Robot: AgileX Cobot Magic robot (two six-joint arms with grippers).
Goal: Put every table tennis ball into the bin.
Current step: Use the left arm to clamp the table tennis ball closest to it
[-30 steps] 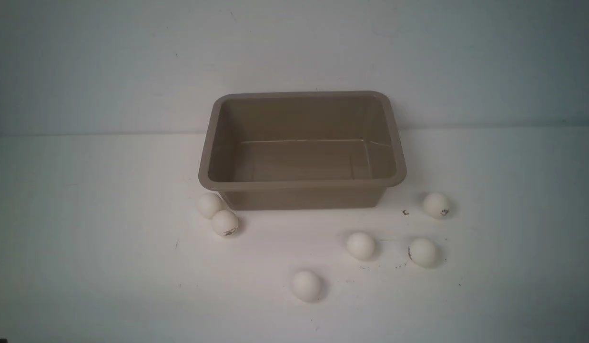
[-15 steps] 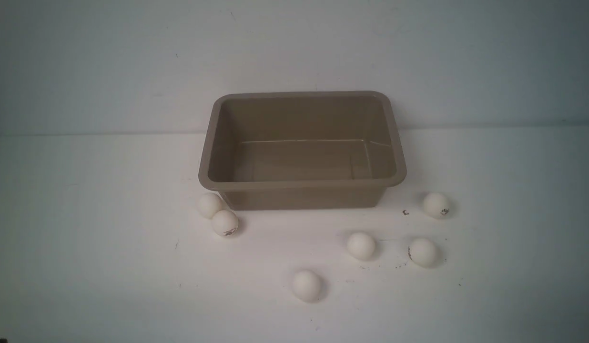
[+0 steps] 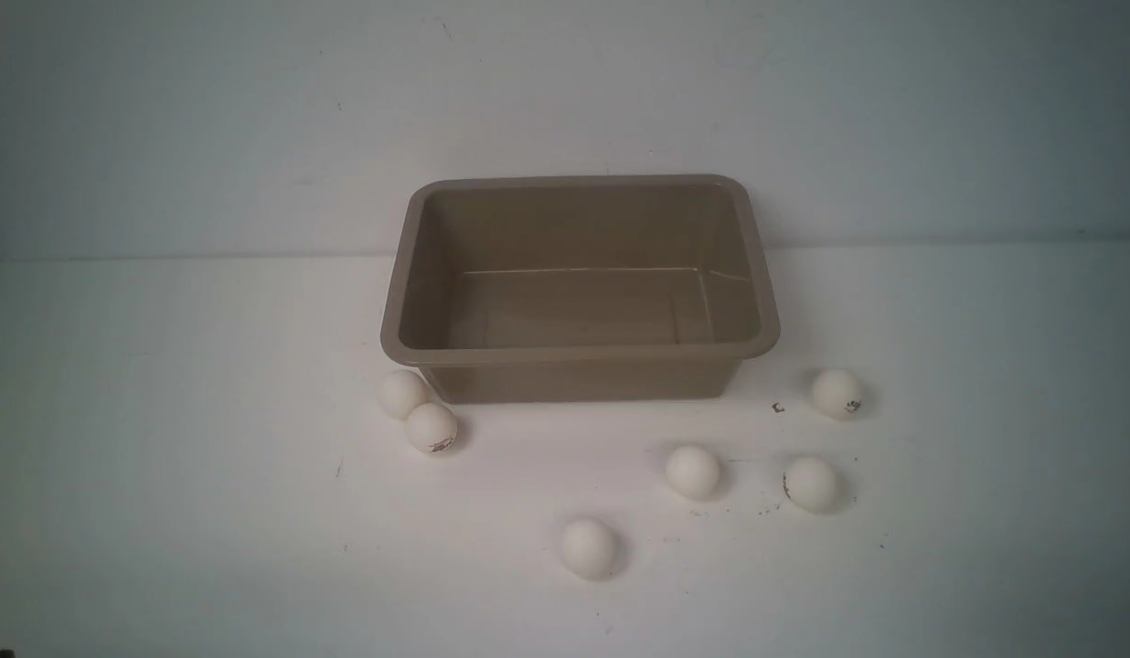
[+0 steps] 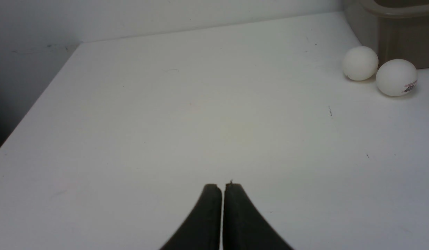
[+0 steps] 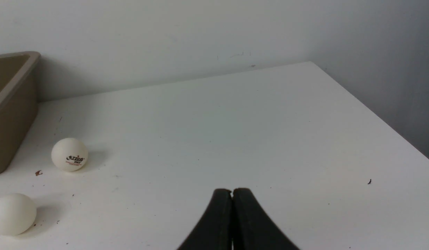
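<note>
Table tennis balls (image 3: 693, 472), six in all, lie on the white table (image 3: 163, 475) outside the bin (image 3: 579, 354) in the front view: two at its left front corner, four scattered before it and rightward. Left wrist view: the left gripper (image 4: 223, 187) is closed on nothing, well apart from that pair, which seem to touch. Right wrist view: the right gripper (image 5: 232, 192) is likewise closed, holding nothing.

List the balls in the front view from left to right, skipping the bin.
leftmost ball, stamped ball beside it, nearest ball, plain ball right of it, edge-marked ball, rightmost ball.
</note>
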